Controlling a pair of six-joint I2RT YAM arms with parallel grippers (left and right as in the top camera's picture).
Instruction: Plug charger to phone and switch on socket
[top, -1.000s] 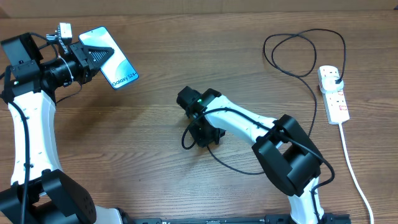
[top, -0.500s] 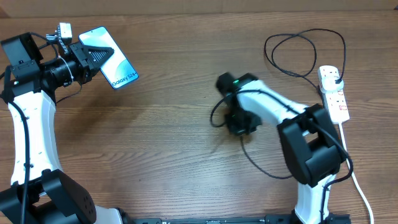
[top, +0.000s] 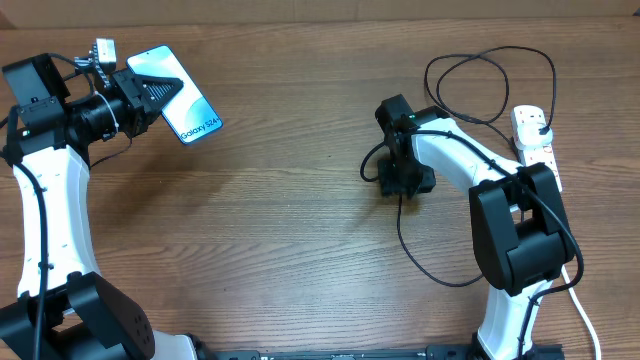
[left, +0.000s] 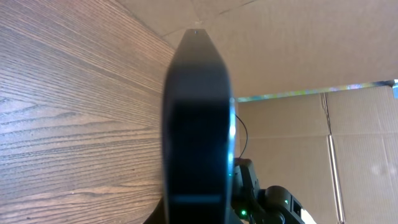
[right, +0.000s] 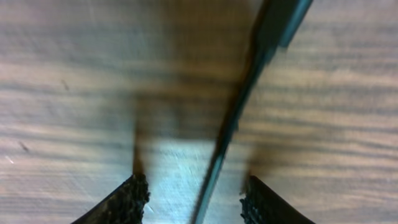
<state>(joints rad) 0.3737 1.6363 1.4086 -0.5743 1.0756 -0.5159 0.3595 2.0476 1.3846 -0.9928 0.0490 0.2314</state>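
Observation:
My left gripper (top: 148, 95) is shut on the phone (top: 190, 112) and holds it at the far left, its light blue screen with "Galaxy S24" facing up. The left wrist view shows the phone (left: 199, 124) edge-on and dark. The charger cable (top: 440, 278) loops across the right of the table, and its white plug head (top: 540, 127) sits in the white socket (top: 541, 168) at the far right. My right gripper (top: 405, 183) is low over the cable. In the right wrist view the cable (right: 231, 121) runs between my spread fingers (right: 198, 200). The plug tip is hidden.
The socket's thick white cord (top: 566, 262) runs down the right edge toward the front. A large cable loop (top: 490, 60) lies at the back right. Cardboard walls stand behind the table (top: 280, 200).
My right arm has swung to the right across the table's middle, and the cable's near loop has moved right with it. The left arm and phone have not moved.

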